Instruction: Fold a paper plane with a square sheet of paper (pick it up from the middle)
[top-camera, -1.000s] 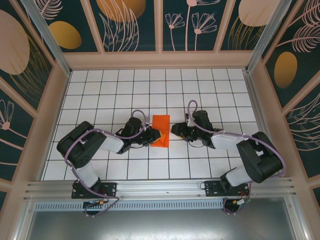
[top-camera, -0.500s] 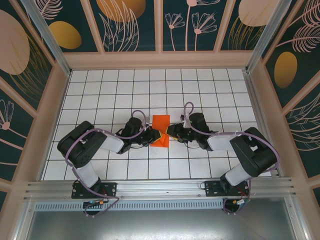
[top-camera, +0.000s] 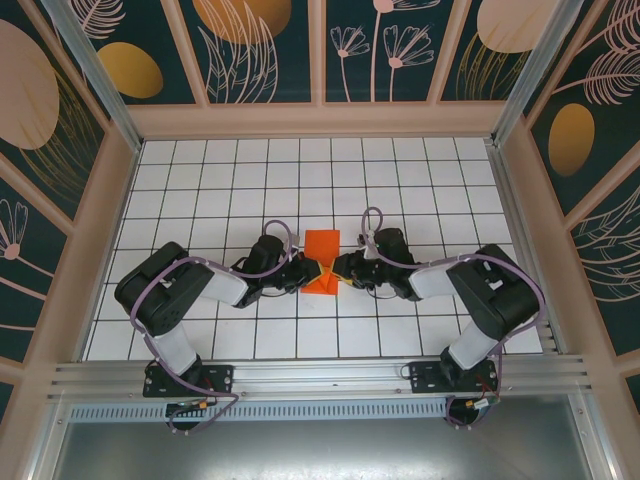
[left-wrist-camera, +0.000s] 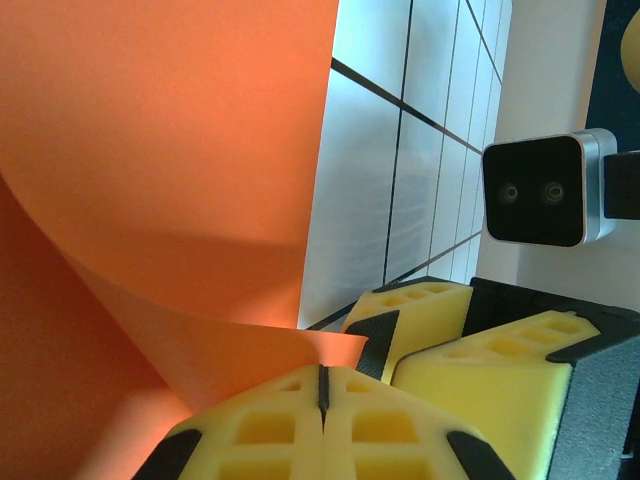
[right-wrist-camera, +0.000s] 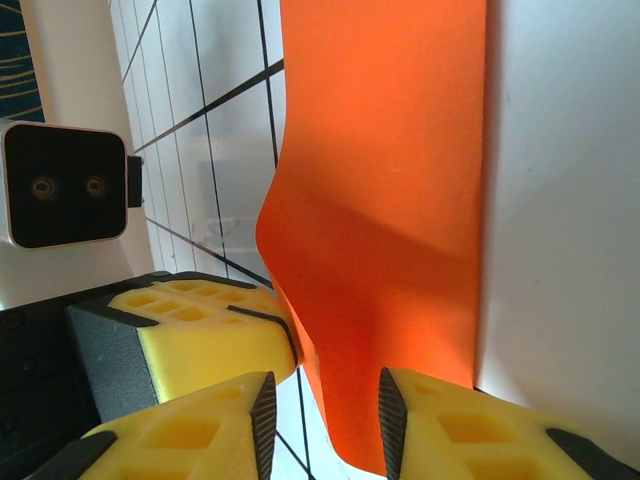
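**Q:** What are the left jaws doing?
**A:** The left gripper (left-wrist-camera: 322, 388) is pressing its yellow fingers (left-wrist-camera: 250, 430) tight together on the raised near end of the sheet of paper (left-wrist-camera: 170, 150). No gap is showing between them.

**Q:** And the right jaws?
**A:** The right gripper (right-wrist-camera: 322, 405) is straddling that raised end with its pads (right-wrist-camera: 440, 425) apart. White is showing between one pad and the paper, so it is not yet pinching.

**Q:** Where is the sheet lying?
**A:** It is sitting near the middle of the white tiled table (top-camera: 200, 180), between the two grippers, which are meeting almost tip to tip. Its far part is resting flat while its near part is curling upward.

**Q:** And further out?
**A:** The left arm (top-camera: 190, 285) and right arm (top-camera: 480, 290) are reaching inward from the near edge.
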